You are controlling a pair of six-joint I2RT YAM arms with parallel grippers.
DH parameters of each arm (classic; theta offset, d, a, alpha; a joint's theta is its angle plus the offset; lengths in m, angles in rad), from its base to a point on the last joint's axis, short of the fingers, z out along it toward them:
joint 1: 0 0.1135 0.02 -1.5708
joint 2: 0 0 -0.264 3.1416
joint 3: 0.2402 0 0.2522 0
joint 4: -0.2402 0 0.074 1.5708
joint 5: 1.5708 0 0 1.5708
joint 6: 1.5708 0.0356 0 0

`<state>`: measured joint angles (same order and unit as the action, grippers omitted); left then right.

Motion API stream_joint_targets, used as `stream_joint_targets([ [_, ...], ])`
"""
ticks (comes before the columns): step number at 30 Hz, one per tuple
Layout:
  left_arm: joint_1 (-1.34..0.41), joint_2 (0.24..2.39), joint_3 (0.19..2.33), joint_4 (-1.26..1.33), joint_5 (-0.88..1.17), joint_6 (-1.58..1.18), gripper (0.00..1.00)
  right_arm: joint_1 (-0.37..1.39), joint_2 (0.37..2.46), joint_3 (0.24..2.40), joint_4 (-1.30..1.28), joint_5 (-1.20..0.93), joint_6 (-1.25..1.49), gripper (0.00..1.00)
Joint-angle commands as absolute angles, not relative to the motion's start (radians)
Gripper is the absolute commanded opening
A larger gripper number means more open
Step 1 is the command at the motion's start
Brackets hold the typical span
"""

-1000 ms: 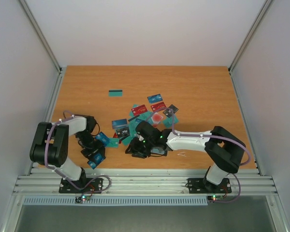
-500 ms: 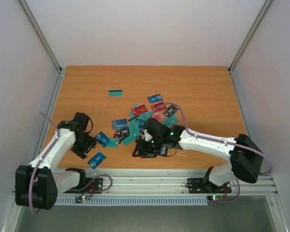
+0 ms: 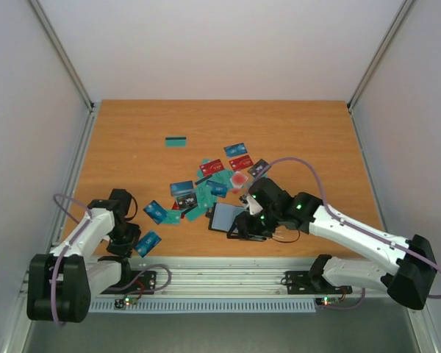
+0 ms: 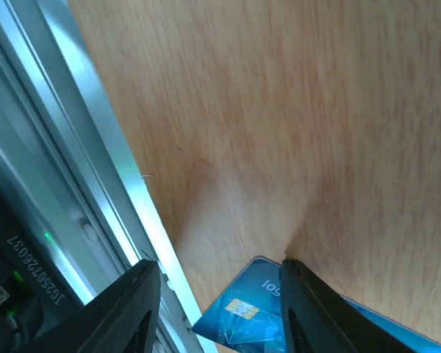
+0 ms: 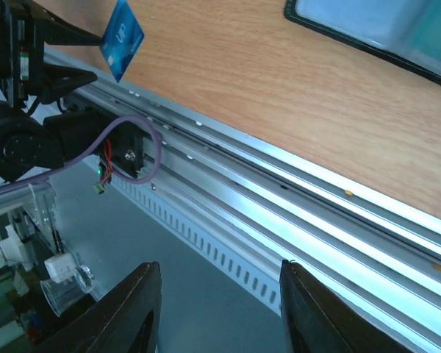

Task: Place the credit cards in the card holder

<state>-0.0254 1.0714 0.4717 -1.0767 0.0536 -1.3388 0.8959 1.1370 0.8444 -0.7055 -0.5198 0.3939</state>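
Left gripper (image 4: 218,266), half-open and empty, hovered over a blue card (image 4: 250,320) by the near rail (image 4: 73,198), likely needing to drop and pinch it; right gripper (image 5: 218,268), also parted and empty, sat beside the open holder (image 3: 225,216).

Your top camera overlooks the whole worktop (image 3: 294,140). Both wrist cameras hug its near edge (sharing one blue card (image 4: 237,322)).
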Motion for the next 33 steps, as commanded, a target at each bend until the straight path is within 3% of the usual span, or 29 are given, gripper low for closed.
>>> stream_joint_targets([
  [1,-0.023,1.156,0.436,-0.977,0.094,-1.375,0.47,0.850,1.061,0.825,-0.815,-0.516,0.344,0.47],
  [7,-0.068,1.227,0.451,-0.887,0.111,-1.410,0.47,0.808,0.993,0.812,-0.868,-0.518,0.324,0.47],
  [16,-0.338,1.400,0.557,-0.839,0.130,-1.559,0.47,0.774,0.953,0.798,-0.901,-0.524,0.307,0.47],
  [26,-0.603,1.360,0.531,-0.793,0.160,-1.868,0.47,0.761,0.949,0.742,-0.829,-0.569,0.353,0.47],
  [33,-0.749,1.595,0.687,-0.633,0.195,-1.916,0.47,0.761,0.957,0.721,-0.778,-0.581,0.382,0.47],
])
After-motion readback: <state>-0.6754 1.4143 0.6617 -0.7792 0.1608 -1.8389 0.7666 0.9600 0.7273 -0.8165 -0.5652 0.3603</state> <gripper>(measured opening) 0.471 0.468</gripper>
